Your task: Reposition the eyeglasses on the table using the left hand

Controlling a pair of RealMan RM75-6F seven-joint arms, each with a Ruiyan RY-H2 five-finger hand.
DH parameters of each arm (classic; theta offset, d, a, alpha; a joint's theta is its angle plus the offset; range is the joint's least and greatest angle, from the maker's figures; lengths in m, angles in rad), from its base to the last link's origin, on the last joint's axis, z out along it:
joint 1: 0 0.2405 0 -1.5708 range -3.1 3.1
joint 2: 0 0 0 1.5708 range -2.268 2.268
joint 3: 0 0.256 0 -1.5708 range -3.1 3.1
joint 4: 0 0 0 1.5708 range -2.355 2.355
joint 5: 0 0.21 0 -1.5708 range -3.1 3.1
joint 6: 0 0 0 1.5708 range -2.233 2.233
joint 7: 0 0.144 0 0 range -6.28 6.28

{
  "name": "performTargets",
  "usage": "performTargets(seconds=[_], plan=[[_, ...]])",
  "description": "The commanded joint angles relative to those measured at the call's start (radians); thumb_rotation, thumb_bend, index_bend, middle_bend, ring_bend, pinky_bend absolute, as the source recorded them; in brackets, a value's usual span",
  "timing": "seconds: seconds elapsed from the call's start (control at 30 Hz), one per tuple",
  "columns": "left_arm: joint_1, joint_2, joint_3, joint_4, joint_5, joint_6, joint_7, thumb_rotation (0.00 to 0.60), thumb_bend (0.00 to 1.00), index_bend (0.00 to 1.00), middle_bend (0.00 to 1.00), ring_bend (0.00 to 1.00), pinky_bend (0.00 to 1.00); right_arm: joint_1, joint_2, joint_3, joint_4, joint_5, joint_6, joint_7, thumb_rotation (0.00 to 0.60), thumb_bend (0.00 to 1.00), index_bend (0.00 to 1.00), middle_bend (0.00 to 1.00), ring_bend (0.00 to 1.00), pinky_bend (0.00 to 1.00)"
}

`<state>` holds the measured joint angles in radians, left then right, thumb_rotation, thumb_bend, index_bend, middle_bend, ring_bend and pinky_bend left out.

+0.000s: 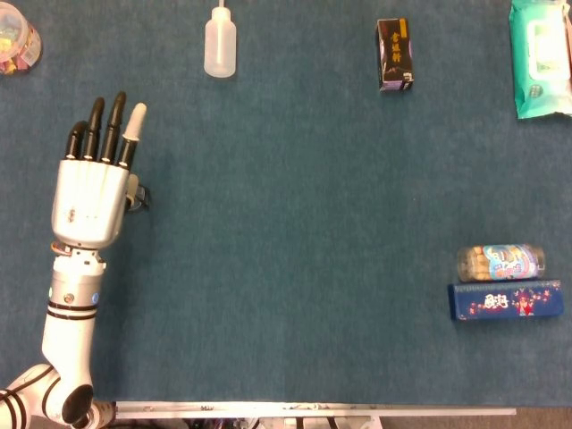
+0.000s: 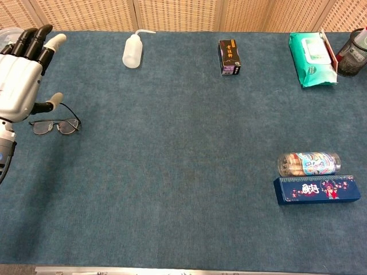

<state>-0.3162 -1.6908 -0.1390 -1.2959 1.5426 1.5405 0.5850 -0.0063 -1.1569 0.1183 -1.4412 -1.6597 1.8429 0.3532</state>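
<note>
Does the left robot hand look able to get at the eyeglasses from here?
Probably yes. The left robot hand hangs open right over the eyeglasses, with nothing else near them on the table.

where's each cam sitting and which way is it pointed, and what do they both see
Head view: sits high, looks almost straight down on the blue table; shows the left robot hand, fingers extended, and its forearm.
Chest view: sits lower at the near edge, looks forward and down across the table to the wicker screen; shows only the left robot hand above the eyeglasses.
Shared: that hand, squeeze bottle, black box, wipes pack, blue box. No right hand in either.
</note>
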Motion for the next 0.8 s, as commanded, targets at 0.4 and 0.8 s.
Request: performTargets(seconds=[0.4, 0.8], plan=[[0.004, -0.013, -0.027, 0.055, -0.072, -0.026, -0.004, 0.6, 0.25, 0.06, 0.0, 0.04, 0.23, 0.001, -0.001, -0.001, -0.001, -0.002, -0.002, -0.005, 0.6, 0.31, 0.6, 0.57, 0.51, 0.52], [0.009, -0.018, -0.036, 0.074, -0.123, -0.041, 0.02, 0.6, 0.25, 0.06, 0.0, 0.04, 0.23, 0.001, -0.001, 0.0, -0.001, -0.002, -0.001, -0.004, 0.6, 0.31, 0.6, 0.57, 0.51, 0.52]])
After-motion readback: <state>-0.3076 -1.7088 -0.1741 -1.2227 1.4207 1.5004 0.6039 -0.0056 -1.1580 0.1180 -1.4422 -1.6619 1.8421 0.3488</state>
